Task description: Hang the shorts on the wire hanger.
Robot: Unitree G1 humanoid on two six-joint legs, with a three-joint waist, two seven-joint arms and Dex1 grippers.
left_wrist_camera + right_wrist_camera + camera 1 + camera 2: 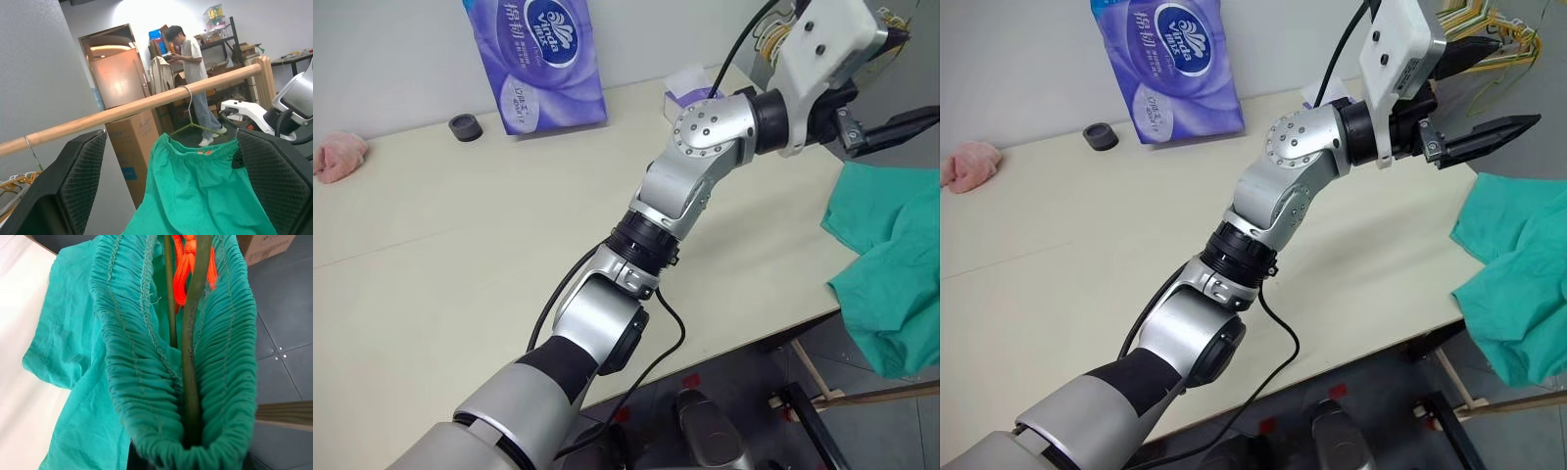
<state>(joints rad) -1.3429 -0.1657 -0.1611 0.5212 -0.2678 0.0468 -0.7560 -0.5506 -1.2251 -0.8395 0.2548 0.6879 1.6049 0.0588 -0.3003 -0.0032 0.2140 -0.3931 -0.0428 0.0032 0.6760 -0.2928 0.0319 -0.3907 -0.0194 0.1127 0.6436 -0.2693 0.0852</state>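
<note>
Both differ: left gripper (1496, 86) wide open, empty; right clamps shorts (146, 357) waistband w/ wire hanger (190, 357).

The teal-green soft fabric shorts (891, 264) run off the right edge of the head view, their waistband out of sight there. The thin olive-gold wire hanger (188, 357) disappears into the gathered waistband, only the lower ends of its shoulders covered by cloth. A bunch of yellow and green hangers (1489, 39) is partly hidden behind the left gripper (1503, 88).
</note>
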